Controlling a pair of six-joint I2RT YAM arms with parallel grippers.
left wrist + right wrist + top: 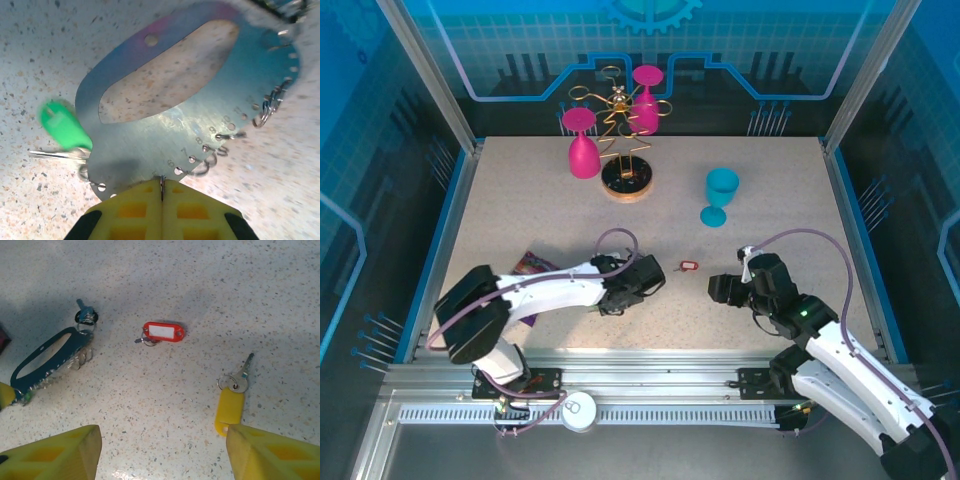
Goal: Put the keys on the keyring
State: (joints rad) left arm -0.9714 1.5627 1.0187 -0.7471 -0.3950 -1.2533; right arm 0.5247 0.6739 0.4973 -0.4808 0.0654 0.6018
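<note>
Keyring [165, 135] — flat brushed-metal oval — held above speckled tabletop [30, 40].

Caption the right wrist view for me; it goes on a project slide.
Open right tool above a red-tagged key and a yellow-tagged key, keyring at left.

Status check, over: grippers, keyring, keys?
Left gripper shut on keyring edge. Right gripper open, yellow key beside one finger. Red key loose between keyring and yellow key. Nothing lying over either key.
</note>
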